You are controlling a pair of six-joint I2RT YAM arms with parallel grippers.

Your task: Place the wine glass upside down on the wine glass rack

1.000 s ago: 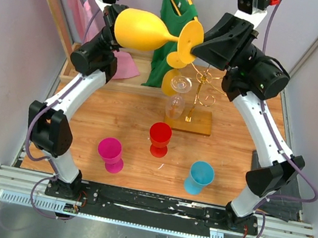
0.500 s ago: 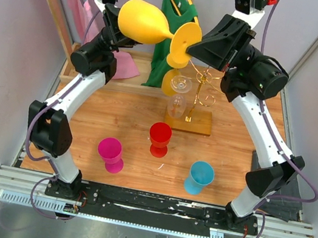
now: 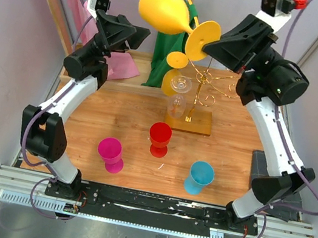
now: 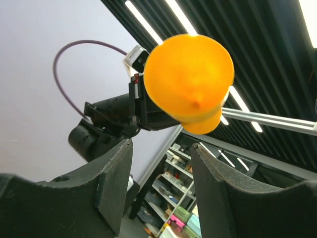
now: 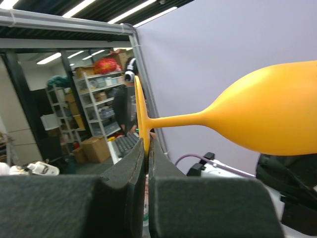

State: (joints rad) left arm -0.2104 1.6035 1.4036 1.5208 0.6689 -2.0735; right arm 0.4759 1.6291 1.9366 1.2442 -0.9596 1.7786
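Observation:
The yellow wine glass [image 3: 163, 9] lies on its side high in the air, bowl to the left. My right gripper [image 3: 214, 42] is shut on the rim of its round foot [image 5: 140, 114], and the bowl [image 5: 277, 111] juts out to the right in the right wrist view. To the left and below the bowl, my left gripper [image 3: 138, 34] is open, apart from the glass. In the left wrist view the bowl [image 4: 190, 82] hangs above the spread fingers [image 4: 111, 173]. The gold wine glass rack [image 3: 205, 83] stands below on its flat base [image 3: 200, 124].
Another yellow glass [image 3: 171, 79] and a clear glass [image 3: 177, 100] hang at the rack's left side. A red cup [image 3: 159, 137], a pink cup [image 3: 110, 151] and a blue cup [image 3: 200, 177] stand on the wooden table. A green garment [image 3: 160, 64] and pink cloth [image 3: 122, 66] hang behind.
My left gripper opened, let go of the bowl and drew back to the left. My right gripper closed on the foot and carried the glass up and to the right.

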